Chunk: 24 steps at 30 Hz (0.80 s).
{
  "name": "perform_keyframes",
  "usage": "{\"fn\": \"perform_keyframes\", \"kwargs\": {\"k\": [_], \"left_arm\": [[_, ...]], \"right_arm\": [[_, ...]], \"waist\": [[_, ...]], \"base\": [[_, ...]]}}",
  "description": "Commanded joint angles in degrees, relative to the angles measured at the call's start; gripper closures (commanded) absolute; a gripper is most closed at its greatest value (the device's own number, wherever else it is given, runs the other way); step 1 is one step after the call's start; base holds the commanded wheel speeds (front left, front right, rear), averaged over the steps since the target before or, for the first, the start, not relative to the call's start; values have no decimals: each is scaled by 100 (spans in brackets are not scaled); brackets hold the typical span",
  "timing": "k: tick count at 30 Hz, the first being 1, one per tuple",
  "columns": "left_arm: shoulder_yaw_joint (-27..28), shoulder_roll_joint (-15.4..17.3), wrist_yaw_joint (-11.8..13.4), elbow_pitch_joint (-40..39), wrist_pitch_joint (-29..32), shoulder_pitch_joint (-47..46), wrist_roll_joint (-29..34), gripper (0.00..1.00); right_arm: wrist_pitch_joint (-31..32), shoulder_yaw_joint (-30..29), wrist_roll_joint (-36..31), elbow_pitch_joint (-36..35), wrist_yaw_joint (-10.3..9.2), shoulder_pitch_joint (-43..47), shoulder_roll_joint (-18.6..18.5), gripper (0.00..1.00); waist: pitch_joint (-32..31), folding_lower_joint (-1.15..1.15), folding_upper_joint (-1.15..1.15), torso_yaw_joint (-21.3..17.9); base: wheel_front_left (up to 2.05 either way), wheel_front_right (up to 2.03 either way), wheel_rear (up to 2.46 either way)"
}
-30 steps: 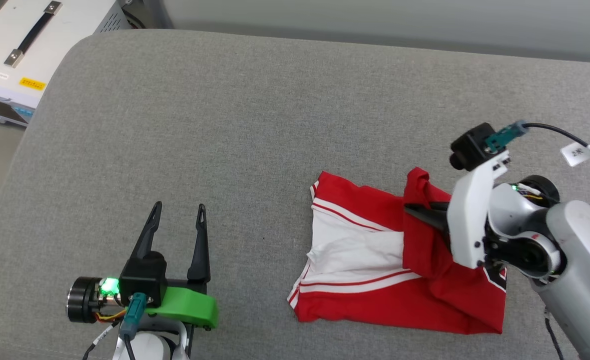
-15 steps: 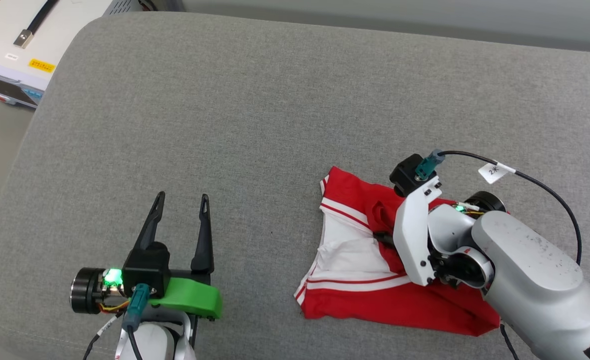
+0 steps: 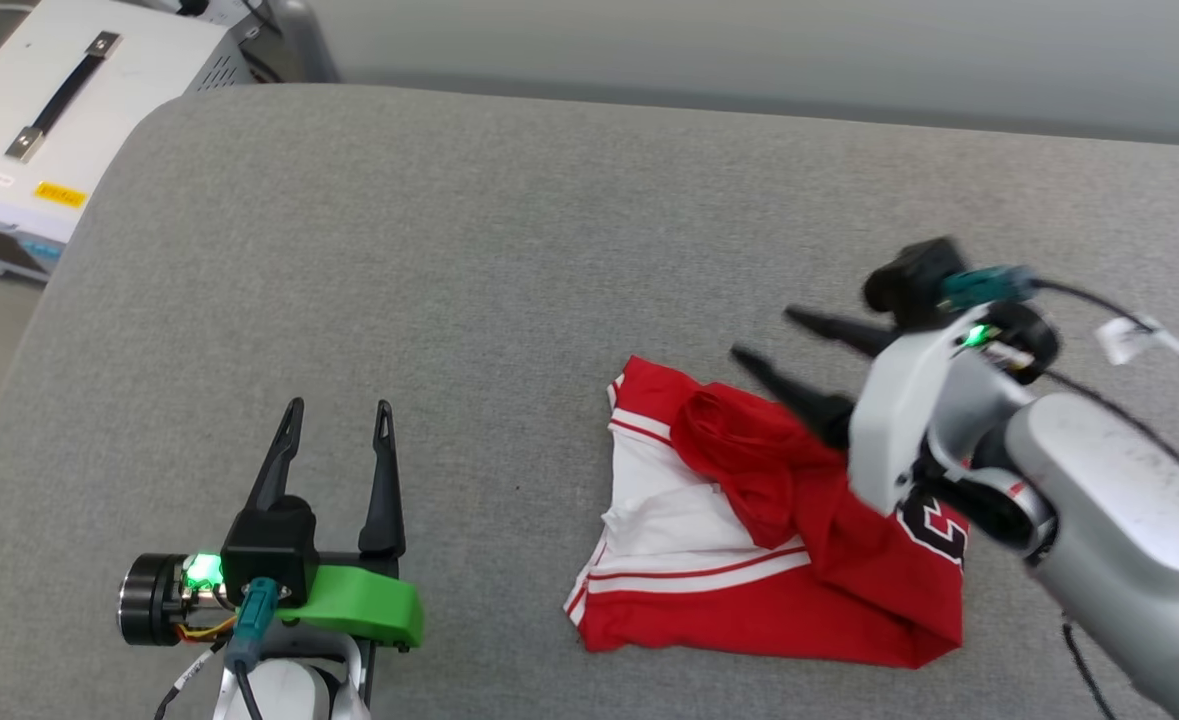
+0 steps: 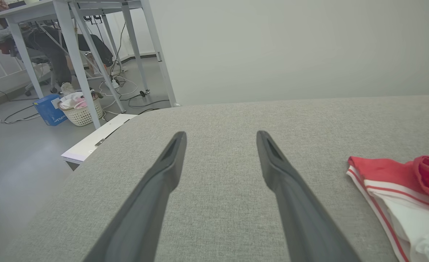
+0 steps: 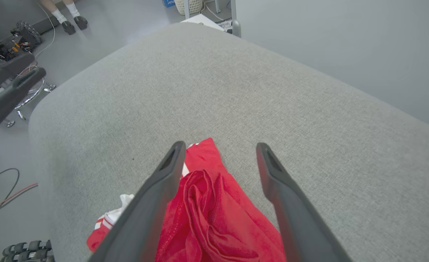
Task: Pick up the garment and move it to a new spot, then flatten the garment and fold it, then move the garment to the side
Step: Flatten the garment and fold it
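While the right gripper (image 3: 764,337) hangs with its two dark fingers spread apart and nothing between them, its tips sit just above the upper right edge of the garment (image 3: 709,545). In the right wrist view the gripper (image 5: 219,149) frames a bunched red ridge of the garment (image 5: 207,211), piled on the flatter white and striped part. That lump is the main hazard. A pinch straight down would likely catch several layers at once, and lifting them would pull the thin fabric into a tighter knot rather than spread it. A sideways sweep with one arm could drag the whole piece across the grey cushion (image 3: 509,250), since soft cloth slides. At the lower left of the head view the left gripper (image 3: 339,408) is also spread and empty, well apart from the jersey. If it comes no closer, nothing anchors the far hem, which lies at the lower right of that frame.
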Motion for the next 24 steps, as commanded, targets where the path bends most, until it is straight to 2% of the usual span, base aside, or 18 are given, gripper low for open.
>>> {"fn": "perform_keyframes", "kwargs": {"k": [1,7,8,9,14,19,24], "left_arm": [[27,25,0,-27,-33,71,26,0],[129,37,4,-41,-33,125,0,0],[156,35,-11,-29,-33,156,-5,0],[160,34,-20,-20,-33,171,-6,0],[168,19,-58,3,-33,240,-15,0],[168,-2,-75,1,-33,324,-15,0],[143,-26,-120,-55,-33,385,-36,0]], "right_arm": [[-242,-145,-111,-49,-4,34,-86,0],[-1607,-1250,-981,-117,-4,446,-133,0],[-2127,-1903,-1471,-84,-4,820,12,0],[-2278,-2119,-1676,-74,-4,966,62,0],[-2721,-2978,-2505,-194,-4,1698,330,0],[-2876,-3911,-2940,-590,-4,2573,940,0],[-2894,-4415,-3272,-1026,-4,3256,1444,0]], "waist": [[-125,0,0,-166],[-288,0,0,-412],[-373,0,0,-529],[-402,0,0,-564],[-507,0,0,-664],[-598,0,0,-689],[-670,0,0,-661]], "base": [[0,0,0],[0,0,0],[0,0,0],[0,0,0],[0,0,0],[0,0,0],[0,0,0]]}}
